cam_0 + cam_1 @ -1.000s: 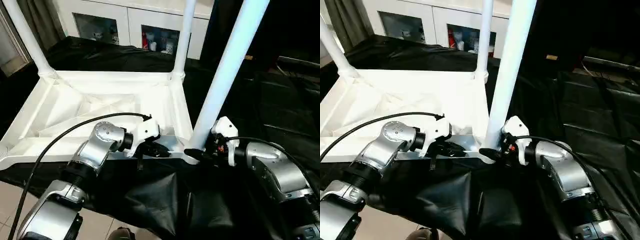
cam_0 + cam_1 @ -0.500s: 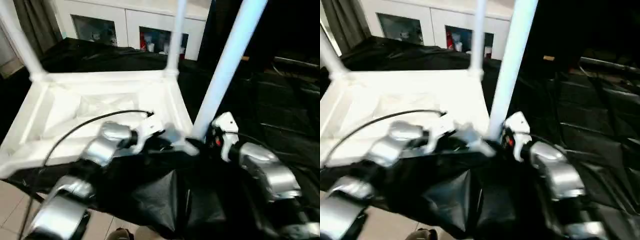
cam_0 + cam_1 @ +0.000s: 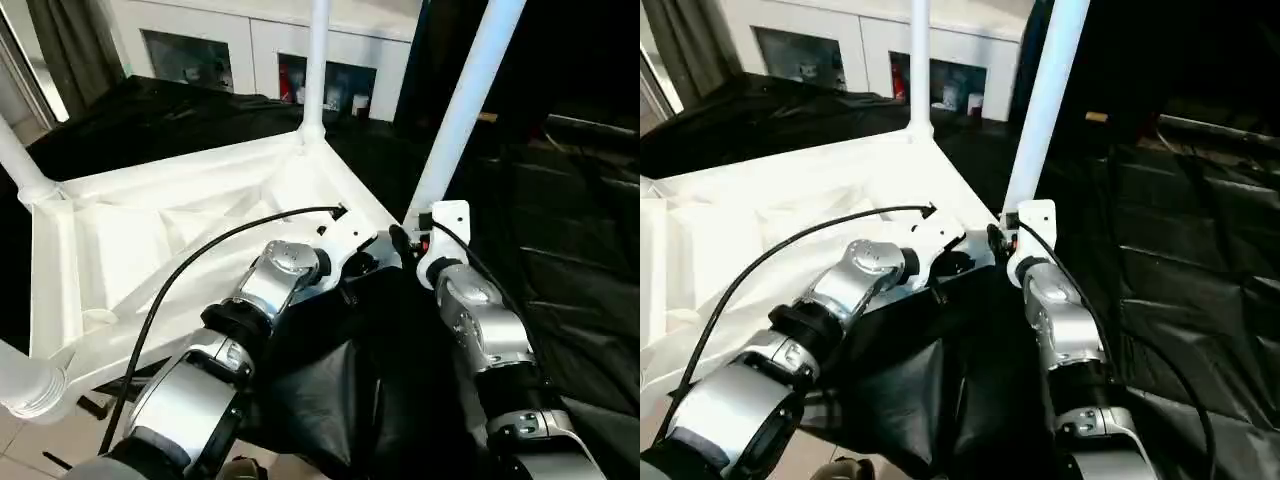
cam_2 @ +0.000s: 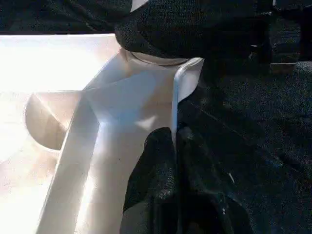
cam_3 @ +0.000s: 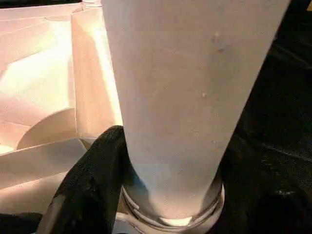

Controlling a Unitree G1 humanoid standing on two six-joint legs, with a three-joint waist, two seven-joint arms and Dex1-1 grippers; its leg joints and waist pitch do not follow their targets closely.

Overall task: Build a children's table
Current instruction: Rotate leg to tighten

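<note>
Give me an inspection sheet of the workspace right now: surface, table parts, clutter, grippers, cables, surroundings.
Surface: black cloth covers the work area.
Job's things: tabletop lies underside up, ribs showing; legs stand in its corner sockets, the near right leg, a far leg and a left leg; a fourth leg end sits at the near left corner.
Clutter: nothing seen.
Grippers: left gripper is shut on the tabletop's rim beside the near right socket; right gripper is closed around the base of the near right leg.
Cables: black cable arcs over the left arm.
Surroundings: white glass-door cabinet behind.
</note>
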